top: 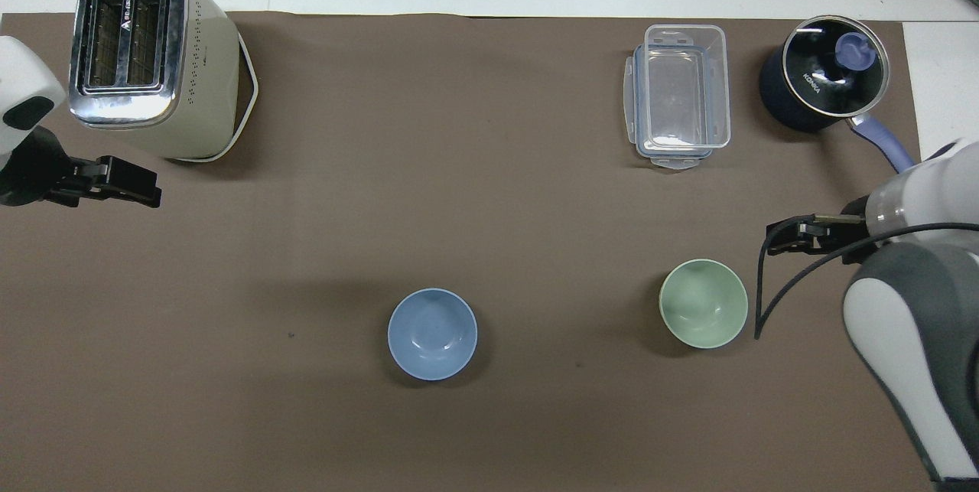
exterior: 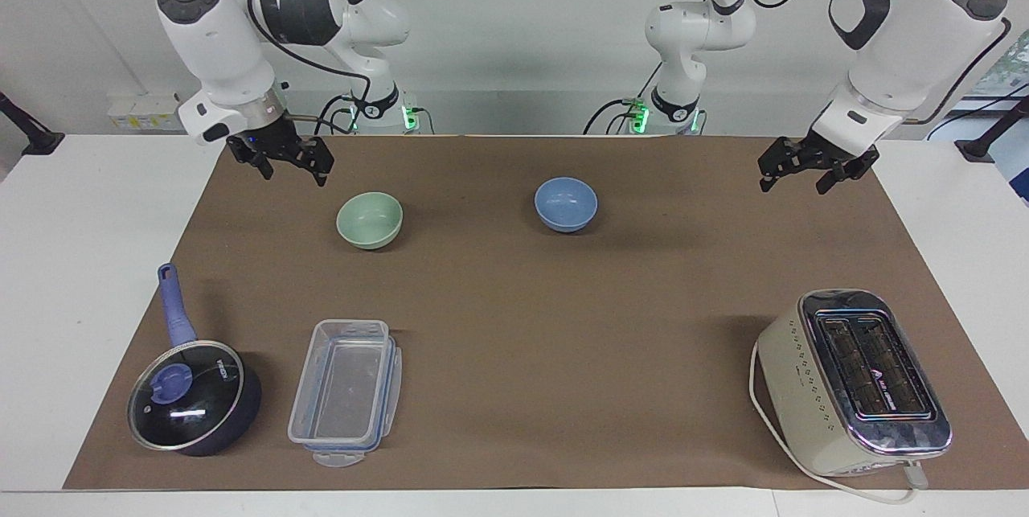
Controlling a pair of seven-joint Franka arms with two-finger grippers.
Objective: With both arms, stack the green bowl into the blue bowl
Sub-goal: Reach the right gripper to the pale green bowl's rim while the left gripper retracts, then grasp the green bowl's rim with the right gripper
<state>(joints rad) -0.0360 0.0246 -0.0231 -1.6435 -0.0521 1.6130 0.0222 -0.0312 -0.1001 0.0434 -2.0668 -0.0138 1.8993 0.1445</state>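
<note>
White table (exterior: 72, 244) — brown mat (exterior: 522, 324) lies flat on it.

Bare mat (exterior: 498, 324) lies between the green bowl (exterior: 369, 219) and blue bowl (exterior: 566, 203). The toaster (exterior: 852, 380), tub (exterior: 346, 392) and pot (exterior: 193, 396) stand farther from the robots, well apart from the 2 bowls.

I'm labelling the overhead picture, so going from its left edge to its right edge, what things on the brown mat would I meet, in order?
Toaster → blue bowl → clear plastic container → green bowl → lidded saucepan.
</note>
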